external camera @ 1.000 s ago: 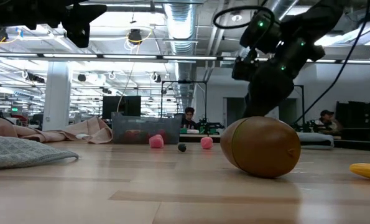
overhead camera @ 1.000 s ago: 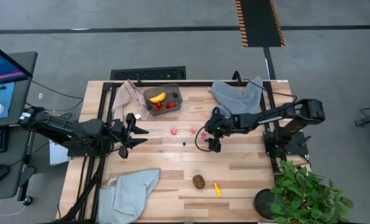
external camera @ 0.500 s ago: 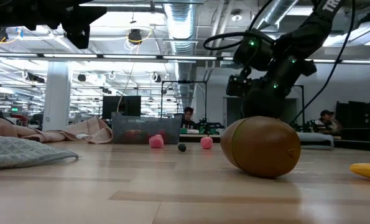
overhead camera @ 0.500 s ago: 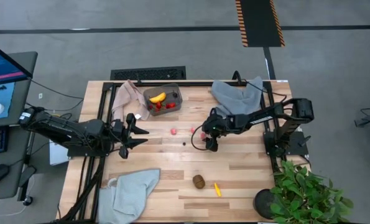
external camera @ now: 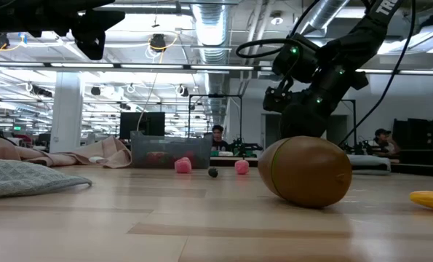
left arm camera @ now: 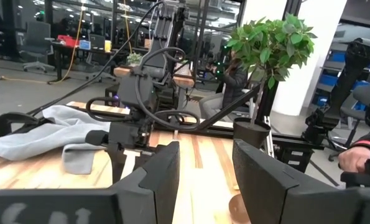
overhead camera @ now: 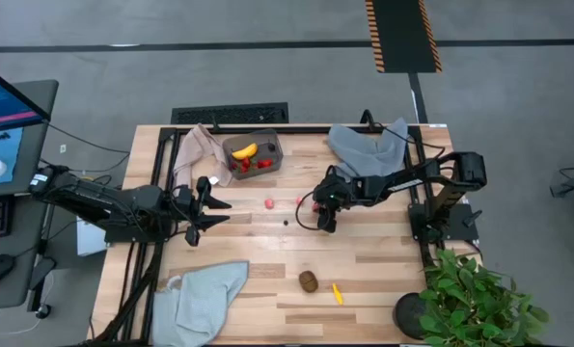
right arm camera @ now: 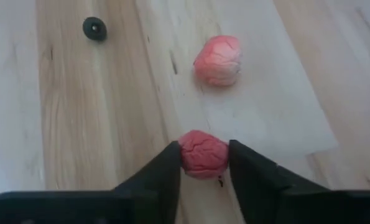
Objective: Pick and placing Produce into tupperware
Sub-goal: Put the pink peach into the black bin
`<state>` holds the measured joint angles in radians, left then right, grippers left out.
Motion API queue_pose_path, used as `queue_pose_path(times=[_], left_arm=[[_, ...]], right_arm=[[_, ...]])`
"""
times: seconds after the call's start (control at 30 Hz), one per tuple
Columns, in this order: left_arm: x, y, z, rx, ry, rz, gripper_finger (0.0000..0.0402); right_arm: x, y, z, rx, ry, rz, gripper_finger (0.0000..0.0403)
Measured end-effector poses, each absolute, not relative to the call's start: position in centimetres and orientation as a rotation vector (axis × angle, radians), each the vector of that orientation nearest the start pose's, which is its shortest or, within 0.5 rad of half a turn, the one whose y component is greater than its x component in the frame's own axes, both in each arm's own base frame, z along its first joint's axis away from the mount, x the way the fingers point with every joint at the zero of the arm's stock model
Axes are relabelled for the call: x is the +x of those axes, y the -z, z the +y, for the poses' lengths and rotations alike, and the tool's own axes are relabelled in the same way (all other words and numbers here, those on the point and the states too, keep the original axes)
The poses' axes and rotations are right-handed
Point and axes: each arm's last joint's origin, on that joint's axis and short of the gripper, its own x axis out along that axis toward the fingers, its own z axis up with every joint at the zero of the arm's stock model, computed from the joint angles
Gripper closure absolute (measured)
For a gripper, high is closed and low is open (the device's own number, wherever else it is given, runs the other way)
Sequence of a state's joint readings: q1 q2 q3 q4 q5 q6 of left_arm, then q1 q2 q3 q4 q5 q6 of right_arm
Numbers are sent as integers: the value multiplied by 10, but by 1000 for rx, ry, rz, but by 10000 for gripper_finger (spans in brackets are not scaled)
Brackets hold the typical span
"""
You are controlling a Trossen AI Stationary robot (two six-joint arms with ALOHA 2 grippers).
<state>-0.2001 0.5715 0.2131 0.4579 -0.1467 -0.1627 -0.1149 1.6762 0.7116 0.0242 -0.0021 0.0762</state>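
Pale wooden desk [overhead camera: 383, 275] is seen from above with the tub [overhead camera: 253, 151] near its far edge, already holding a banana [overhead camera: 245, 150] and strawberries [overhead camera: 252, 164]. The right gripper [overhead camera: 321, 205] is reached in low over the middle of the desk, beside a loose pink berry [overhead camera: 269, 203] and a small dark berry [overhead camera: 287, 222]. The left gripper [overhead camera: 205, 200] is parked near the left side, its fingers partly open and empty. A kiwi [overhead camera: 309, 280] and a tiny yellow piece [overhead camera: 338, 293] lie near the front edge, cloths [overhead camera: 209, 289] lie at the corners, and a plant [overhead camera: 479, 299] stands off the front right corner.

At desk height, the kiwi [external camera: 306, 172] fills the foreground and hides the right gripper's tips, so the grasp cannot be judged there. The tub [external camera: 165, 153] is seen far behind, with berries just in front of it.

From the left wrist, open dark fingers [left arm camera: 160, 180] and the plant are shown.

From the right wrist, a pink berry [right arm camera: 203, 154] is pinched between the two fingers [right arm camera: 163, 177], apparently so that it can be lifted to the tub. A second pink berry [right arm camera: 218, 60] lies near, apart from the held one, and the dark berry [right arm camera: 94, 28] farther off; neither seems to block a lift.
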Motion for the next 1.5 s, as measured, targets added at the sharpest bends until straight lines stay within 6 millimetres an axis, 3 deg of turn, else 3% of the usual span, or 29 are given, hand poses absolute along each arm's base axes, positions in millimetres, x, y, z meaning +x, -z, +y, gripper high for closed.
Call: queue_pose_path(times=[0.13,0.23,0.57,1.03,1.5], left_arm=[[142,-225,-25,-179,60,-87,262],[142,-225,-24,-179,60,-87,262],[142,-226,-25,-179,60,-87,262],[142,-226,-25,-179,60,-88,262],[143,-224,-25,-188,60,-71,262]], right_arm=[[293,-122,-33,120,137,924,312],[294,-123,-34,119,136,906,330],[315,-146,-41,105,149,785,326],[346,-201,-85,94,246,507,326],[412,-181,-148,93,330,531,325]])
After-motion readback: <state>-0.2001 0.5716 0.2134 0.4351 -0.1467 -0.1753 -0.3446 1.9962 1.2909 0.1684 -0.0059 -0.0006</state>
